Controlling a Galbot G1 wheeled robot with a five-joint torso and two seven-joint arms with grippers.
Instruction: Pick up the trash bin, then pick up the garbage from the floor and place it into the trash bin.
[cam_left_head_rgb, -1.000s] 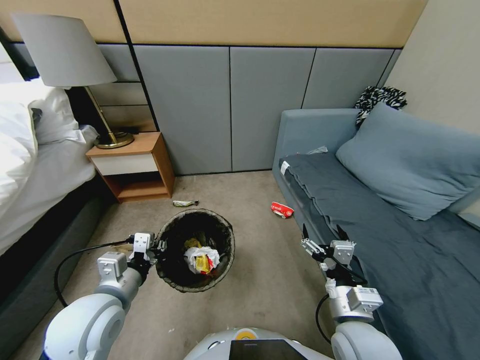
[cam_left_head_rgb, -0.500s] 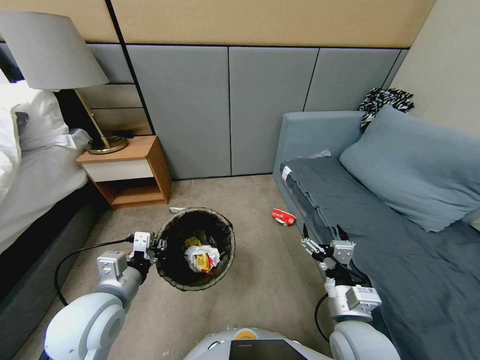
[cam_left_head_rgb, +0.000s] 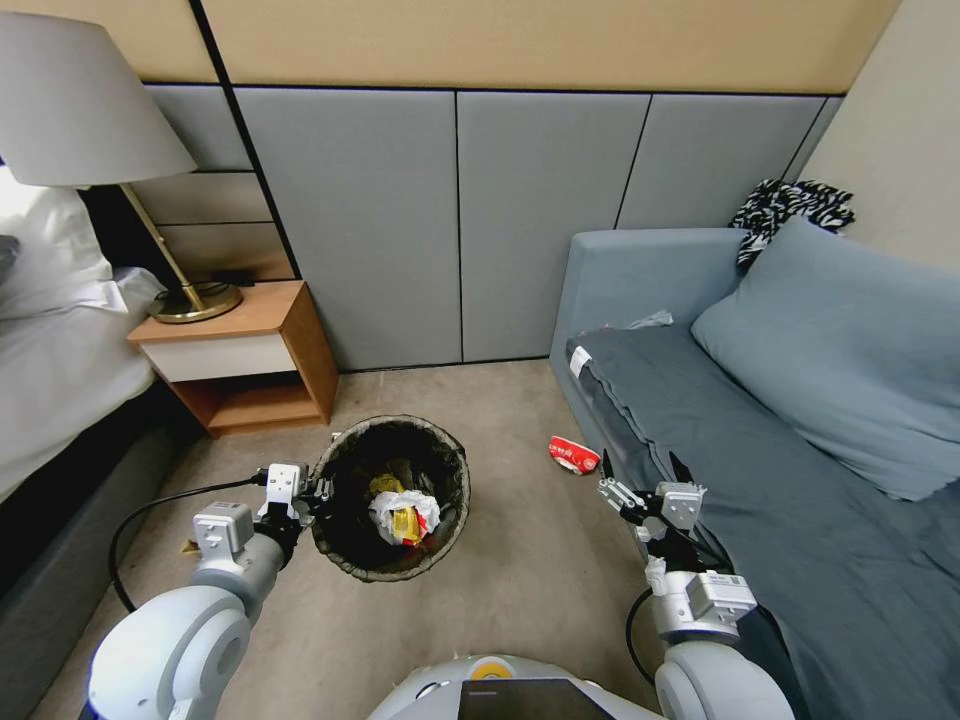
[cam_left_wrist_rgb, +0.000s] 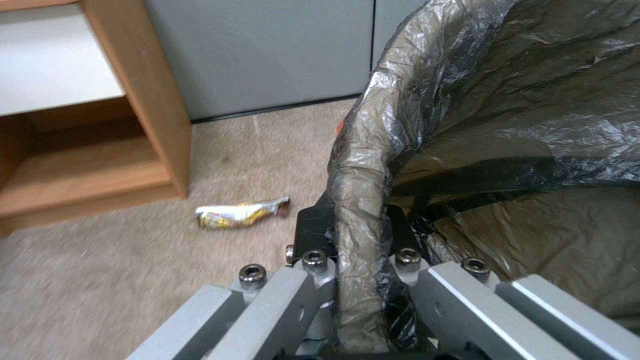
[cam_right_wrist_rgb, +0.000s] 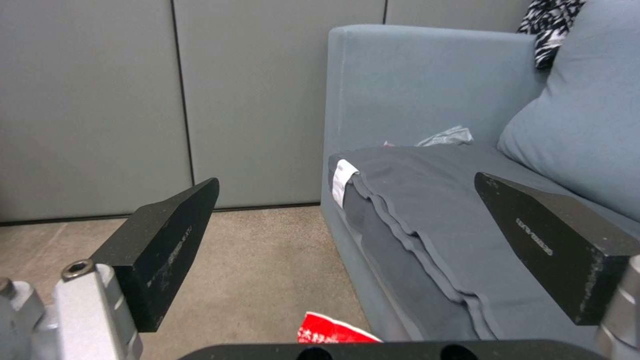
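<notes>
The trash bin (cam_left_head_rgb: 448, 520), round with a dark liner over its rim, hangs in front of me above the floor (cam_left_head_rgb: 520, 580). My left gripper (cam_left_head_rgb: 318, 492) is shut on the bin's left rim, and the liner-wrapped rim (cam_left_wrist_rgb: 357, 200) passes between its black fingers (cam_left_wrist_rgb: 312, 231). Inside the bin lie crumpled white paper and yellow-red wrappers (cam_left_head_rgb: 402, 516). A red-and-white packet (cam_left_head_rgb: 573, 455) lies on the floor beside the sofa, just ahead of my right gripper (cam_left_head_rgb: 640, 472), which is open and holds nothing. That packet (cam_right_wrist_rgb: 333, 334) also shows below the right gripper (cam_right_wrist_rgb: 347, 180). A yellow wrapper (cam_left_wrist_rgb: 240, 213) lies near the nightstand.
A wooden nightstand (cam_left_head_rgb: 240, 350) with a lamp (cam_left_head_rgb: 75, 110) stands at the left, beside a bed (cam_left_head_rgb: 50, 370). A grey sofa (cam_left_head_rgb: 760, 440) with a pillow runs along the right. Grey wall panels (cam_left_head_rgb: 450, 220) close the far side. A small brown scrap (cam_left_head_rgb: 187, 547) lies by my left arm.
The whole head view has shifted, so the camera moved; the red packet and the sofa now lie closer to my right gripper. Both grippers keep their pose and state.
</notes>
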